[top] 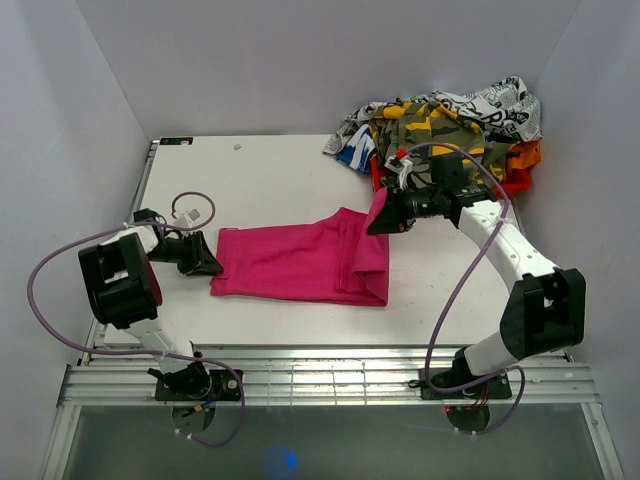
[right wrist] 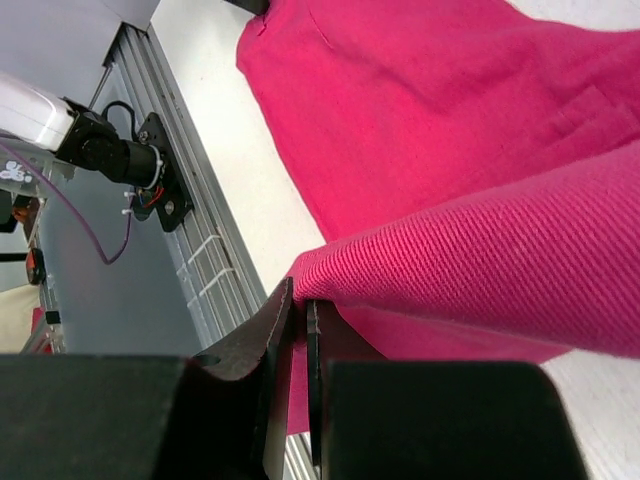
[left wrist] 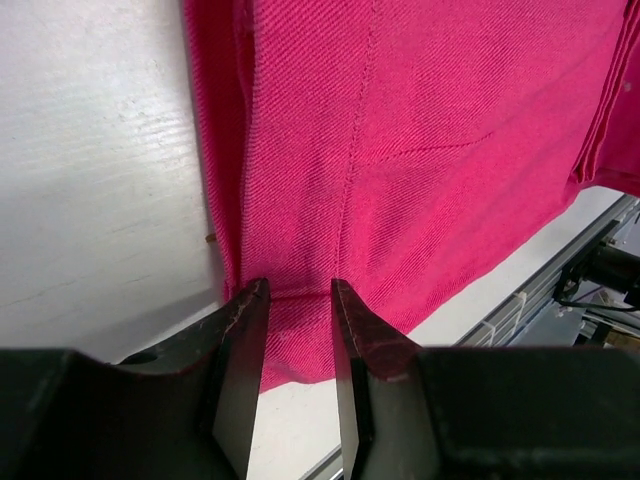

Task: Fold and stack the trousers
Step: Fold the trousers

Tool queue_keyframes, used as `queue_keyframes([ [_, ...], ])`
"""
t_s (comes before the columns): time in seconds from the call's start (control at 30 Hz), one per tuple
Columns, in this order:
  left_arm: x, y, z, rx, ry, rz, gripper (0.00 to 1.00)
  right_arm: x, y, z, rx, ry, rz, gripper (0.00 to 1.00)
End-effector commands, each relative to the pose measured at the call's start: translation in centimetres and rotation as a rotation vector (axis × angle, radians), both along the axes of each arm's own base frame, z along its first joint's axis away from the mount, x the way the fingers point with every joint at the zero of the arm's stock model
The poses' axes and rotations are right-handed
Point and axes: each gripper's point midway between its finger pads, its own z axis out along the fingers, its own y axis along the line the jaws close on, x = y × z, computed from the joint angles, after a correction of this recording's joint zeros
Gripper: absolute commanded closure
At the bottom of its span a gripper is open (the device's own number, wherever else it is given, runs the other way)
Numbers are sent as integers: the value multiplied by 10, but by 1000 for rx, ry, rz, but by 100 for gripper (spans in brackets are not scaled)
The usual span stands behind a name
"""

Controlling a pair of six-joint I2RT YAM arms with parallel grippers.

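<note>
The hot-pink trousers lie folded in the middle of the white table, their right end lifted. My right gripper is shut on a fold of that raised end, and in the right wrist view the fabric is pinched at my right gripper's tips. At the trousers' left edge my left gripper sits low on the table. In the left wrist view its fingers stand apart, with the pink cloth's near edge lying between the tips.
A pile of mixed clothes, camouflage and printed pieces, fills the back right corner just behind the right arm. A metal rail runs along the table's near edge. White walls close in the left, back and right sides.
</note>
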Motion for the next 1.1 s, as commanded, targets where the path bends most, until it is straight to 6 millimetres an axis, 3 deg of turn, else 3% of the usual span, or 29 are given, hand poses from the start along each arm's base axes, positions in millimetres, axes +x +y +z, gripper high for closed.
queue_keyframes([
  [0.0, 21, 10, 8, 61, -79, 2, 59, 21, 21, 24, 54, -53, 4, 92],
  [0.07, 23, 9, 15, 47, -99, 3, 57, 22, 30, 26, 56, -55, 20, 92],
  [0.13, 26, 9, 20, 50, -111, 6, 48, 21, 38, 22, 57, -38, 36, 92],
  [0.23, 30, 22, 13, 120, -84, 35, 41, 17, 51, 16, 59, -37, 61, 92],
  [0.47, 34, 33, -2, 170, -52, 35, 43, 12, 76, 11, 83, -27, 97, 92],
  [0.57, 37, 29, 6, 146, -92, 18, 50, 12, 80, 7, 79, -15, 102, 92],
  [0.63, 31, 26, -2, 152, -73, 17, 54, 10, 79, 6, 77, -15, 103, 92],
  [0.8, 5, -16, -28, 129, 14, -128, 70, 4, 68, 4, 27, -57, 106, 92],
  [0.97, 3, -58, -20, 71, 11, -207, 71, -4, 38, -7, -20, -34, 59, 92],
  [1.07, 12, -62, -7, 50, -14, -185, 69, -3, 9, -16, -48, -24, 11, 92],
])
